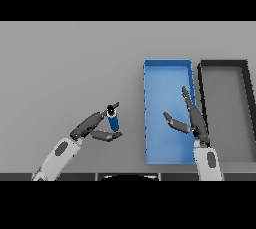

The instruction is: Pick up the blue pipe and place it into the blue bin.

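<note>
2 bins: blue bin (pixel 167 68) | dark bin (pixel 223 64) | blue pipe (pixel 113 121) w/ left hand (pixel 95 128)

From my station the light reads flat, even and moderately bright. The grey table (pixel 60 73) ahead of the left hand (pixel 85 129) holds one uniform tone. Under the right hand (pixel 197 125), the blue bin (pixel 167 63) glows brighter than the blue pipe (pixel 113 121) between the left hand's open fingers.
</note>
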`<move>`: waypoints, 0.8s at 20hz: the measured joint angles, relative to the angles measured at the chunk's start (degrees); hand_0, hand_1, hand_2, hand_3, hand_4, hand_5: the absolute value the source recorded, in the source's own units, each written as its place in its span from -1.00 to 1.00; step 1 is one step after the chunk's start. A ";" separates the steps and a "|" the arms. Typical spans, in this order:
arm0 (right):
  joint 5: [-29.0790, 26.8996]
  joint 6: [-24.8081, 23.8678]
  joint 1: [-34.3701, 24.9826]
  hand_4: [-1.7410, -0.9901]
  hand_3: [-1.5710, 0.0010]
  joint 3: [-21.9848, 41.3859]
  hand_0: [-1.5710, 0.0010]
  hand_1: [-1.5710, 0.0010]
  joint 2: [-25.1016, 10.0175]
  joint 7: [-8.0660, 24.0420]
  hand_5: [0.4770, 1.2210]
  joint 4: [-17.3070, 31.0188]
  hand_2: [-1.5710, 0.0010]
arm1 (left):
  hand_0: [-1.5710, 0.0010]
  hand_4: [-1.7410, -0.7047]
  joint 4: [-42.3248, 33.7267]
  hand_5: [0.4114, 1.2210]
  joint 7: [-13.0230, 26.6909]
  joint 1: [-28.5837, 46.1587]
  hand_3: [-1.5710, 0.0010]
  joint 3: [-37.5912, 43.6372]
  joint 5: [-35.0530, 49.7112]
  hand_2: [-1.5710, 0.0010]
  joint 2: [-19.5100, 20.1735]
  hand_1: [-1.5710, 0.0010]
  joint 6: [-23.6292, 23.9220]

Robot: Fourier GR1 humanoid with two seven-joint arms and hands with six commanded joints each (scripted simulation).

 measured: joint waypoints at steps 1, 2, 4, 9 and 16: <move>-0.16 0.00 0.27 0.44 1.00 -0.12 1.00 1.00 0.10 -0.08 -0.81 0.30 1.00 | 1.00 0.20 1.71 -0.80 -0.73 -0.18 1.00 0.13 -0.16 1.00 -0.59 1.00 -0.06; -0.11 0.05 0.52 0.44 1.00 0.25 1.00 1.00 0.46 -0.70 -0.81 -0.11 1.00 | 1.00 0.23 3.56 -0.79 -1.29 -1.18 1.00 -0.13 -1.94 1.00 -1.50 1.00 1.15; -0.06 -0.49 -0.63 0.45 1.00 -0.11 1.00 1.00 0.62 0.43 -0.81 0.61 1.00 | 1.00 0.24 5.51 -0.74 -3.72 -1.22 1.00 -0.95 -3.44 0.97 -3.15 1.00 1.99; 0.85 -0.70 -0.16 0.45 1.00 0.08 1.00 1.00 0.13 0.70 -0.78 0.25 1.00 | 0.95 -0.09 7.34 -0.35 -4.55 -2.59 0.56 0.89 1.77 0.47 -6.87 0.68 -0.05; 0.73 -0.46 -0.05 0.50 1.00 -0.28 1.00 1.00 -0.36 0.41 -0.77 0.81 1.00 | -0.52 -0.76 6.97 0.72 -6.71 -1.47 -0.60 -0.29 2.64 -0.67 -9.71 -0.61 0.62</move>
